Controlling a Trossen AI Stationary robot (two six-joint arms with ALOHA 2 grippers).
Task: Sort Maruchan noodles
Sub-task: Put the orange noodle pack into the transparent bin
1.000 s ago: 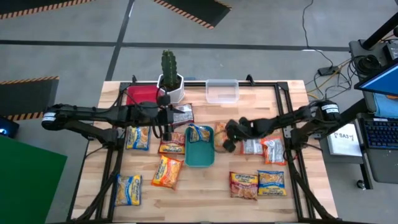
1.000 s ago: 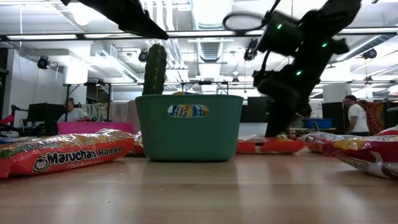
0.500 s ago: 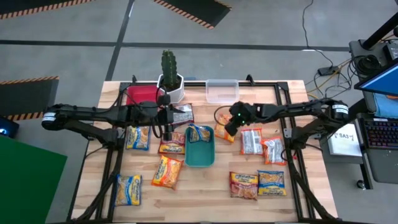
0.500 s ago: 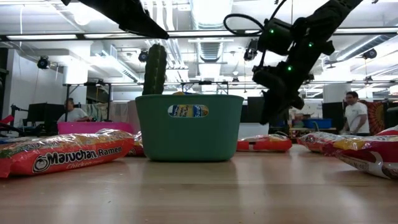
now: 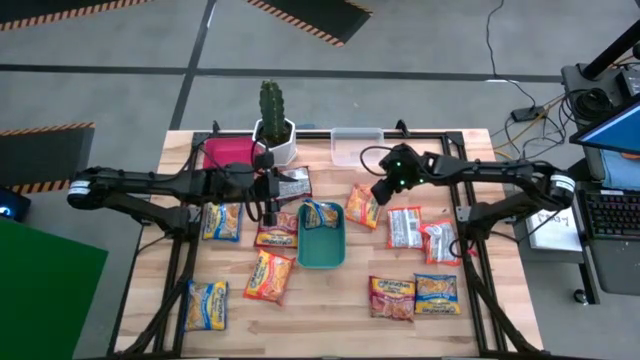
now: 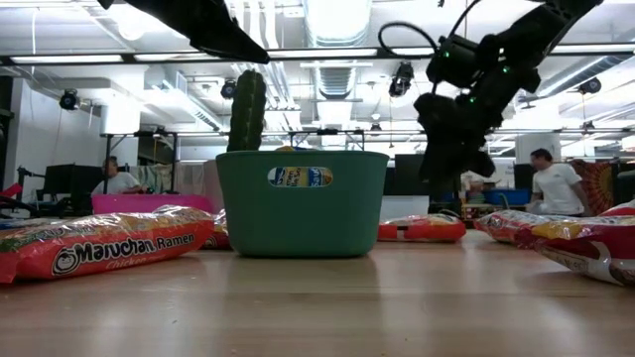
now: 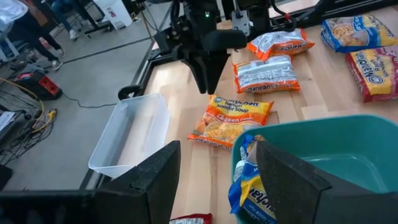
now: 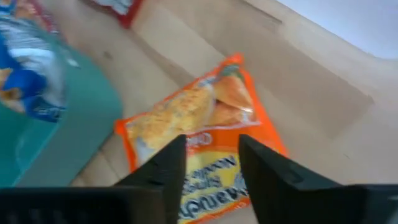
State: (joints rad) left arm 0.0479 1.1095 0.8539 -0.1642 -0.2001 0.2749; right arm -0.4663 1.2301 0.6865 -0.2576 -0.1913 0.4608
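Maruchan noodle packets lie scattered flat on the wooden table. An orange packet (image 5: 362,205) (image 8: 199,124) lies just right of the green tray (image 5: 322,252). My right gripper (image 5: 381,192) (image 8: 211,143) hovers over that packet's far right part, open and slanted down, with nothing between its fingers. My left gripper (image 5: 271,211) (image 7: 217,152) stands open at the tray's left far corner and holds nothing. A yellow-blue packet (image 5: 320,213) (image 7: 247,186) leans in the tray's far end.
A clear tray (image 5: 357,147), a pink tray (image 5: 228,152) and a cactus in a white pot (image 5: 272,110) stand along the far edge. White-red packets (image 5: 405,225) lie right of the orange one. More packets lie near the front (image 5: 415,295) and on the left (image 5: 222,222).
My right gripper has risen and swung toward the table's far edge and a little rightward, rolling as it went. The orange packet has shifted slightly toward the far edge and now lies flat on the table, clear of the fingers.
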